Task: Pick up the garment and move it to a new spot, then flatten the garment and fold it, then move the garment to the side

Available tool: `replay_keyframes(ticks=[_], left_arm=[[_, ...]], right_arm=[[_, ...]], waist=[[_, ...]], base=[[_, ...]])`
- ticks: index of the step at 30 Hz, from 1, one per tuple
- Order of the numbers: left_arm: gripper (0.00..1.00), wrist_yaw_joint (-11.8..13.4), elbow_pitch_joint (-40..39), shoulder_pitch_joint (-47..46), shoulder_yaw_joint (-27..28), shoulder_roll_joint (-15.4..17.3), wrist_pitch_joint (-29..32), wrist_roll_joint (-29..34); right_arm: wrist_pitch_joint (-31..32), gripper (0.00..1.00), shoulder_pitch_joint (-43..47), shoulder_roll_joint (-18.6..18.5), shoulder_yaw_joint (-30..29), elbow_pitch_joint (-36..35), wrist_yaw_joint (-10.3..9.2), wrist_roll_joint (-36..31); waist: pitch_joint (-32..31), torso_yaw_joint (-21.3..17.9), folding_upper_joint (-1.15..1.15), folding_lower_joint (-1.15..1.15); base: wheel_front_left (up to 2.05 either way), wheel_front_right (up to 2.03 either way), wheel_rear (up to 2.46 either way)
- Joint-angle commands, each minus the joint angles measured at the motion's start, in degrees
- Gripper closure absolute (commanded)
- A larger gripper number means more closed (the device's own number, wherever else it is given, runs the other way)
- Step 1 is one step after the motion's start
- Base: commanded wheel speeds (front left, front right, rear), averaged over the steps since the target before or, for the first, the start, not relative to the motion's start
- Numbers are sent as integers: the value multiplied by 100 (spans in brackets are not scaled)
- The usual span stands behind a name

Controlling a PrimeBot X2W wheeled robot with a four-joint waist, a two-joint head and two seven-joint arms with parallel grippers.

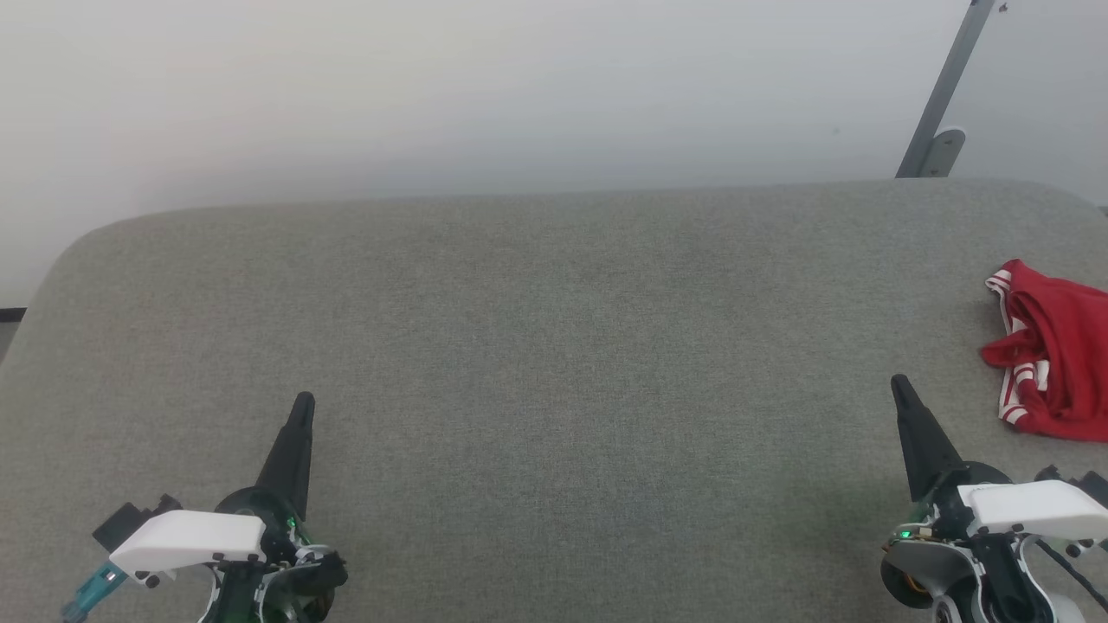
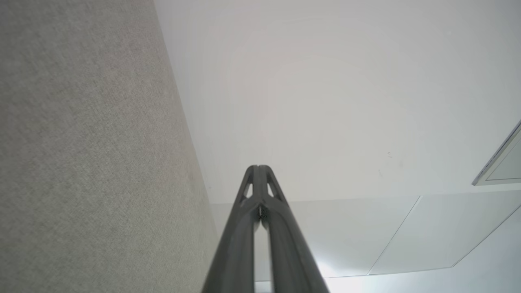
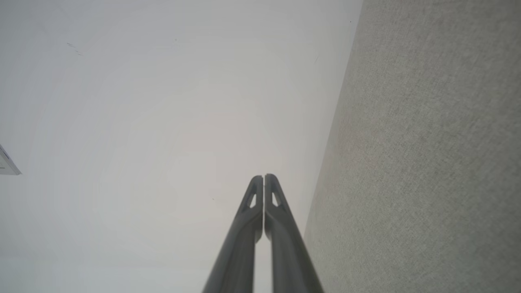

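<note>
From my head, my left hand [image 1: 303, 403] and right hand [image 1: 900, 386] hover low over the grey worktop [image 1: 554, 346], both pinched shut and empty. The garment [image 1: 1052, 350] lies crumpled on the worktop's right side, near my right hand but not touching it. At my left wrist the fingers [image 2: 244, 228] press together, holding nothing. At my right wrist the fingers [image 3: 281, 228] do likewise

This looks like a bare lab or test room rather than a home. A wide counter [image 1: 554, 346] padded in grey woven cloth, with rounded corners, stands before a plain white wall [image 1: 433, 86]. At two o'clock a grey metal stand pole [image 1: 943, 95] rises behind the counter's far edge. The left wrist view shows white panels [image 2: 407, 232] with thin seams.
</note>
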Motion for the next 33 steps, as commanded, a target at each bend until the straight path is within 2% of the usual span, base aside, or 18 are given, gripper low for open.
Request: replay_keyframes(ticks=[1,33], left_arm=[[100,0,-1,-64,0,-11,19,-19],[100,0,-1,-64,0,-11,18,-21]], right_arm=[[14,100,35,18,-3,-17,2,24],[13,100,35,18,-2,-16,2,25]], waist=[[0,0,0,0],[0,0,0,0]], base=[[0,0,0],[0,0,0]])
